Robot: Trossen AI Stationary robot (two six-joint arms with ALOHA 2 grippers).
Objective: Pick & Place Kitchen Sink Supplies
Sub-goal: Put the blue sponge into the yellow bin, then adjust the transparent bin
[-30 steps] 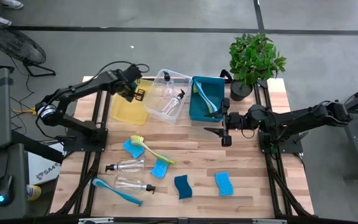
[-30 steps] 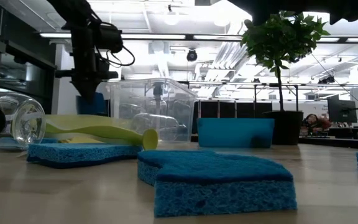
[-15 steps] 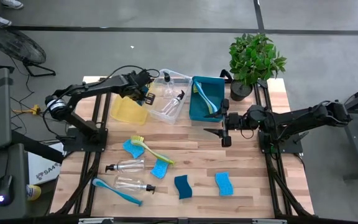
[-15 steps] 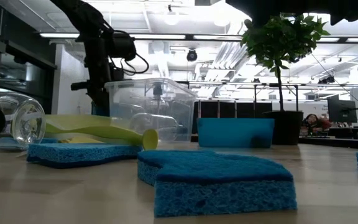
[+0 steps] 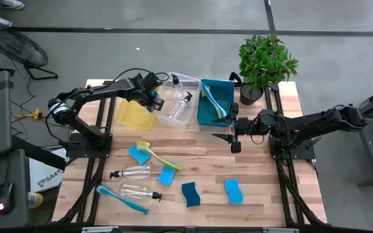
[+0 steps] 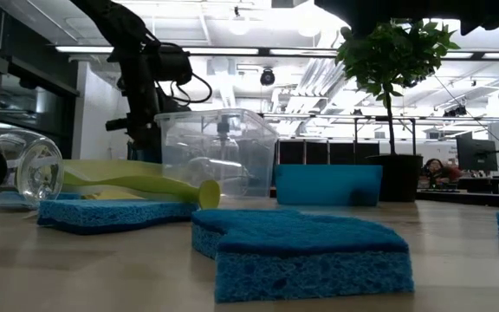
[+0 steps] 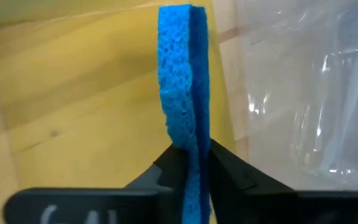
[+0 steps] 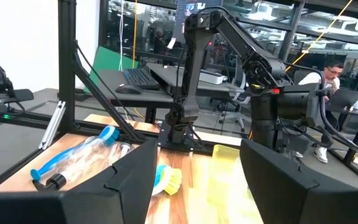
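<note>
The left gripper pinches a small blue sponge on edge; the left wrist view shows it as a thin rectangular slab with a coarse, porous face, standing upright between the dark fingers over the yellow bin, just beside the wall of the clear bin. In the high view that gripper sits left of centre, between the yellow bin and the clear bin, and the sponge itself is too small to make out there.

The clear bin holds two clear bottles with black tops. The teal bin, to its right, holds a yellow-green and blue dish brush. The yellow bin's floor shows bare.

On the near table lie more blue sponges, two clear bottles, a yellow-green brush and a blue brush.

The right gripper waits right of centre, fingers spread wide and holding nothing.

The low view alone shows the bin walls side-on, with a sponge large in the foreground. The potted plant stands at the far right corner.
</note>
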